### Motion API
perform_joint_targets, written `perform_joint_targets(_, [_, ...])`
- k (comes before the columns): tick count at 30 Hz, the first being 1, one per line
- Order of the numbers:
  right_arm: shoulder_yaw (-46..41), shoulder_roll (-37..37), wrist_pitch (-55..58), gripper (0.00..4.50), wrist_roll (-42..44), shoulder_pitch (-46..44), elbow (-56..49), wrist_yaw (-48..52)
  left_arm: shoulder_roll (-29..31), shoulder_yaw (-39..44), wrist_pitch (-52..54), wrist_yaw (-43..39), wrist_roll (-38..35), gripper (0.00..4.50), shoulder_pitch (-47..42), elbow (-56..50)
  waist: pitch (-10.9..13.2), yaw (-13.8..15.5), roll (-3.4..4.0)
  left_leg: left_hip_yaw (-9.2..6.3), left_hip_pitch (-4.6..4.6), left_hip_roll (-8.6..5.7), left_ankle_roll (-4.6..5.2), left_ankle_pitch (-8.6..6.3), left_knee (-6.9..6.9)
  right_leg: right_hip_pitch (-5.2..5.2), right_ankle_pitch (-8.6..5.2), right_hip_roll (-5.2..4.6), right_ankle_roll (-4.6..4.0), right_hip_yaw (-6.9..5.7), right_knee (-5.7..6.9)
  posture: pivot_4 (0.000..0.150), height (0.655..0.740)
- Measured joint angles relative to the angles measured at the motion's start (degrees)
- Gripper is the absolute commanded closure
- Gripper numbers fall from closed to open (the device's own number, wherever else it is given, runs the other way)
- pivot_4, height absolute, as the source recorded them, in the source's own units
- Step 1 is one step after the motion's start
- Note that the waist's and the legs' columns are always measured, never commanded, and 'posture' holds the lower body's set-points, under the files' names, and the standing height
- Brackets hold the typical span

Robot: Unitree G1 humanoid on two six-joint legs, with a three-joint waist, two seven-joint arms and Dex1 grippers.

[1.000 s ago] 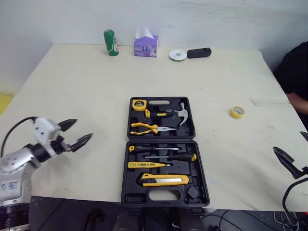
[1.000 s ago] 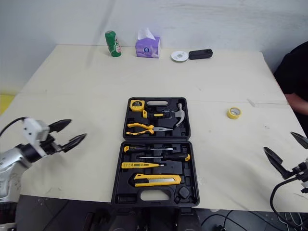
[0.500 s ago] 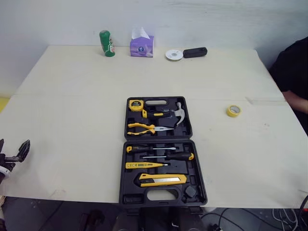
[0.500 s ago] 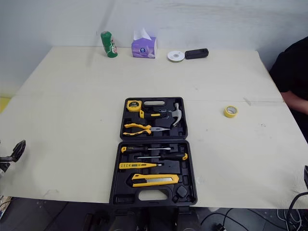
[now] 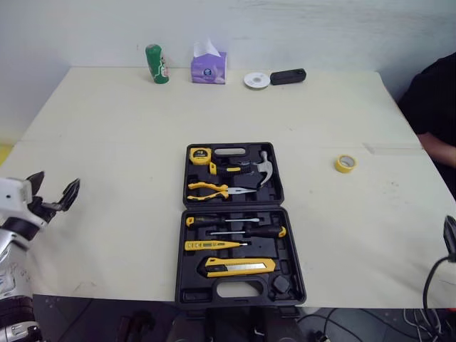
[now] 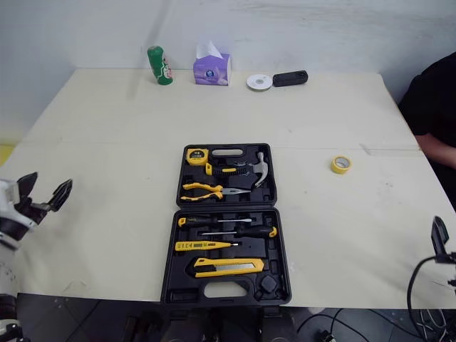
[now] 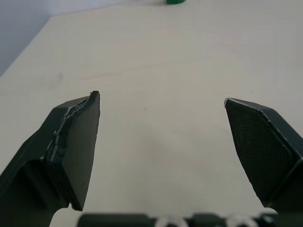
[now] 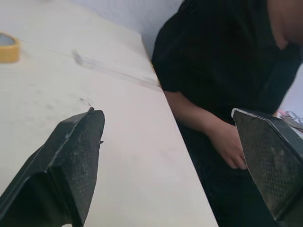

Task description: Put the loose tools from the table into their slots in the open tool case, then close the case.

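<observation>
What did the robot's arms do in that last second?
Both arms drew back outward. The left gripper swung far left, then came partly back. The right gripper retreated right. Both stayed open and empty, and nothing was picked up. The case stayed open and the tape did not move. The slight shift of the whole scene is the camera's.

We count one tool case [image 5: 293, 251] (open); one yellow tape roll [image 5: 345, 163]; one green bottle [image 5: 154, 63]; one tissue box [image 5: 208, 68]; one person [image 5: 435, 100].
</observation>
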Motion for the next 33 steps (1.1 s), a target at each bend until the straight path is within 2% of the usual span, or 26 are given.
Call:
perform_joint_targets(4, [2.7,-1.1,10.5,0.00,1.7,-4.1,-7.3,-2.2,-0.5,-5.1,4.2,-2.3,-0.9,0.07,-2.9,-6.8,0.0,0.1,0.00,-0.02,0.00,0.01,-0.02,0.09,-0.01,-0.02,0.00,0.00,0.00,0.00,0.08,0.150,0.7400])
perform_joint_targets(8, [6.1,-5.5,29.2,0.00,2.7,-6.7,-14.3,-5.0,-0.7,-8.8,10.2,-5.5,-4.3,0.07,-5.6,-14.7,0.0,0.2,0.01,-0.04,-0.07,0.01,0.03,0.12,-0.04,-0.09,0.00,0.01,0.00,-0.02,0.06,0.150,0.7400])
perform_joint_targets(12, [11.6,-9.3,38.2,0.00,4.3,-10.7,-21.5,-1.0,-1.8,-13.5,16.0,-8.1,-8.2,0.07,-6.6,-25.7,0.0,0.0,0.01,-0.01,-0.09,0.00,0.42,0.31,-0.03,-0.06,0.00,0.05,0.00,-0.03,0.03,0.150,0.7400])
perform_joint_targets(16, [17.7,-16.5,48.6,0.00,4.7,-16.7,-22.8,5.7,-2.3,-16.5,20.5,-9.1,-10.1,0.07,-7.0,-30.9,0.0,0.2,-0.01,-0.02,-0.10,0.00,0.49,0.38,0.04,-0.05,0.00,0.09,0.00,-0.05,0.04,0.150,0.7400])
perform_joint_targets(23, [36.3,-26.3,57.3,0.00,-2.7,-37.0,-14.4,21.7,-5.4,-21.0,22.1,-9.8,-10.5,0.07,-10.2,-33.8,0.0,0.2,-0.04,-0.03,-0.18,0.01,0.51,0.40,0.11,-0.07,0.01,0.10,0.02,-0.09,0.00,0.150,0.7400])
perform_joint_targets(26, [40.3,-26.8,58.6,0.00,-5.3,-41.3,-11.4,25.8,-6.0,-21.6,22.2,-9.8,-10.5,0.07,-10.5,-34.4,0.0,0.3,-0.04,-0.06,-0.29,0.03,0.52,0.43,0.13,-0.10,0.01,0.14,0.02,-0.17,-0.01,0.150,0.7400])
perform_joint_targets(28, [45.1,-26.8,58.9,0.00,-8.5,-46.2,-7.2,29.4,-6.2,-22.1,22.3,-9.8,-10.5,0.07,-10.6,-34.5,0.1,0.2,-0.02,-0.05,-0.43,0.00,0.57,0.43,0.25,-0.14,0.04,0.13,0.06,-0.22,0.00,0.150,0.7400])
perform_joint_targets(31, [51.4,-26.6,58.4,0.00,-14.3,-55.6,0.3,35.0,-6.3,-23.3,25.4,-11.1,-12.3,0.07,-10.9,-35.6,0.1,0.1,-0.01,-0.08,-1.18,0.01,0.65,0.41,0.75,-0.73,0.08,0.11,0.14,-0.25,0.12,0.150,0.7400])
perform_joint_targets(33, [54.1,-25.5,56.9,0.00,-17.5,-60.2,5.0,37.2,-6.5,-23.9,26.8,-11.8,-13.4,0.07,-11.0,-36.3,0.1,0.1,-0.05,-0.09,-1.22,0.02,0.66,0.41,0.84,-0.75,0.08,0.12,0.14,-0.26,0.12,0.150,0.7400])
